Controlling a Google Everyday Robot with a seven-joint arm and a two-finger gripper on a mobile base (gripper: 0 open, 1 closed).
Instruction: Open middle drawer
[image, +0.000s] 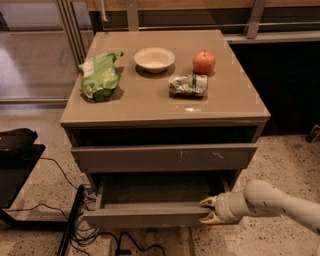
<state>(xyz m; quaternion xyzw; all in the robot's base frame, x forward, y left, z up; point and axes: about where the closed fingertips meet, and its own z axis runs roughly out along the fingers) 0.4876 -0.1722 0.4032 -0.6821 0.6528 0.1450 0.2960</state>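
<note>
— Where's the gripper (209, 210) now?

— Low down, at the near end of the middle drawer. The arm reaches in from the side. The fingertips (206, 202) are apart, one above the other, right at the end of that plain front. I can't tell from here whether they're pressing on it.

— And the drawer itself?

— It runs away from the fingertips, across the cabinet. It's partly out, and just behind the gripper you can see the grey tray (155, 190) inside. I'd say the job is well along but there's more travel left.

— So how should it go on?

— Pull straight out, square to the cabinet. The hold is at one end, not the middle, so I'd expect the drawer to skew and bind if it's hurried. Slow and level, I think, with the fingers hooked well behind the front so they don't slip off the edge.

— Anything in the way?

— Just above the hand is the scratched drawer front (165, 157), sticking out a little too. The upper finger should stay below it. Higher and further back, on the cabinet top (235, 102), sit a crushed can (188, 84), an apple (204, 62), a bowl (154, 59) and a green bag (100, 76). A jerk could roll the apple, so no yanking.
</note>
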